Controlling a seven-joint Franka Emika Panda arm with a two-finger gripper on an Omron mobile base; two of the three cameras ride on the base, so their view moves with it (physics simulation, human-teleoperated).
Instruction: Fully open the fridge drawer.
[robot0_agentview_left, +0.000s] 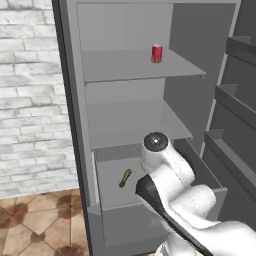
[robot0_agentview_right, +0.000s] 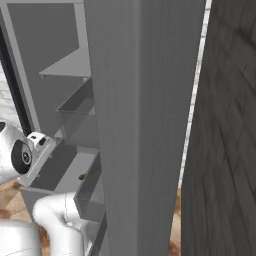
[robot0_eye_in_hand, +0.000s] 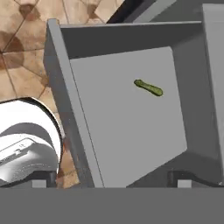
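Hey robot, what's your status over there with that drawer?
Claw above the drawer, open, holding nothing. Drawer pulled out from fridge; whether fully, can't tell. Small green thing lies inside. Nothing blocking.

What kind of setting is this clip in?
Likely a rendered kitchen: a tall matte grey fridge stands open, red can on a shelf, small green vegetable in its pulled-out grey drawer, terracotta floor tiles.

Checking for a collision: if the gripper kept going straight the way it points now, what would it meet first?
Probably the bare floor of the fridge drawer, since the gripper looks down into it; the small green vegetable lies off to one side. Depth is unclear.
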